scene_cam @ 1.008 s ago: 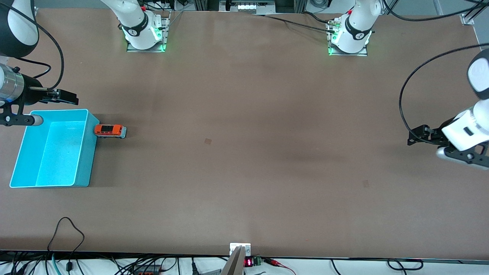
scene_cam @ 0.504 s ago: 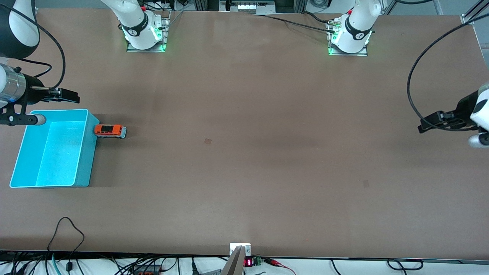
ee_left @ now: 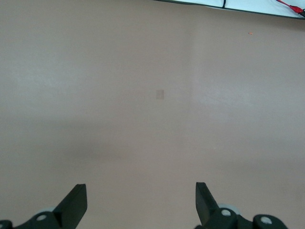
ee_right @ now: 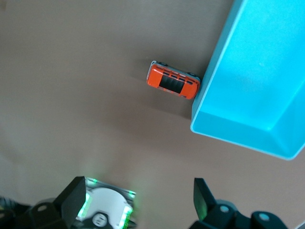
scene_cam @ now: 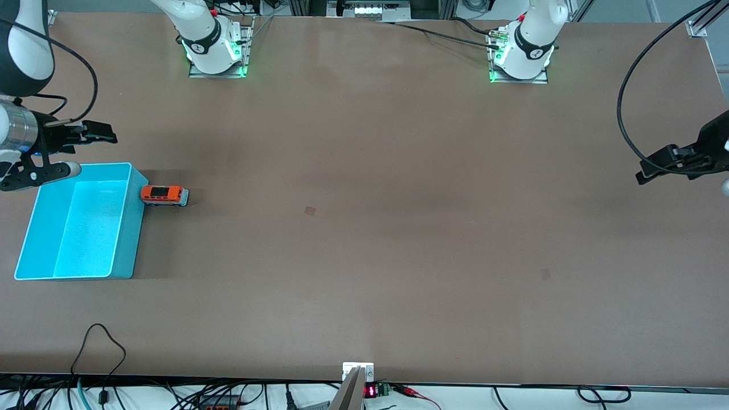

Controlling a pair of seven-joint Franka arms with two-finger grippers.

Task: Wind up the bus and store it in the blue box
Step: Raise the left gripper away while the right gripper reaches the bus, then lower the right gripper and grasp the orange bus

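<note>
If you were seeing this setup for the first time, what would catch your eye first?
The large turquoise-blue box at the right arm's end of the table stands out, with nothing in it. A small orange toy bus sits against its outer wall. The right pincer hangs open by the box's corner, and the left pincer waits open over bare table at the left arm's end.

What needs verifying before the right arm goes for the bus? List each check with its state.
1. Bus on the table, outside the blue box, one end against its wall: ok.
2. Bus upright on its wheels, roof showing: ok.
3. Blue box has nothing in it, ready to receive: ok.
4. Right gripper open, holding nothing: ok.
5. Right gripper over the bus: not ok; it is above the table at the box's corner nearest the robot bases.
6. Left gripper open and out of the way, waiting over the table at the left arm's end: ok.
</note>
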